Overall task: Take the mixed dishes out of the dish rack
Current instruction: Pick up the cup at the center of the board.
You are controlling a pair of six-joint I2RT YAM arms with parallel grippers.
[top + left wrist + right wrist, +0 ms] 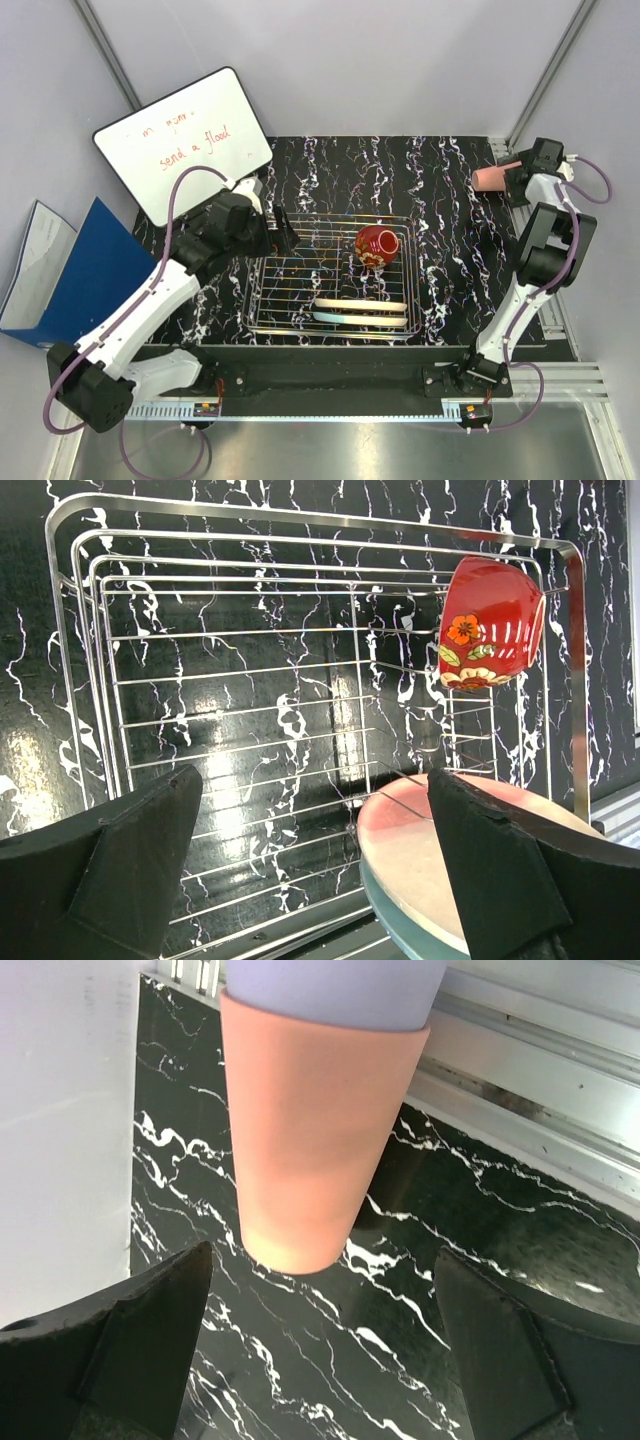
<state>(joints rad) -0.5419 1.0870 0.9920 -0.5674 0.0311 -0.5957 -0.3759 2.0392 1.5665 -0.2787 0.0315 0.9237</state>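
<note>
Left gripper (284, 230): hovering over the far-left corner of the dish rack (300, 292), jaws standing wide apart and gripping nothing.
Red bowl (490, 620): tipping on its side in the rack's far-right part, well apart from the left fingers (120, 870).
Plates: the pink and cream plate (415, 835) is resting against the light-blue one (395, 930) along the rack's near side. They are showing close beside one left finger in the wrist view, but are not touching it.
Right gripper (513, 181): sitting at the far-right corner of the table (440, 170), jaws spread wide and holding nothing.
Cups: the salmon-pink cup (310, 1150) is sitting outside the rack on the table, its narrow end pointing between the right fingers (130, 1350) without touching them. The lavender cup (335, 980) is covering its other end.
</note>
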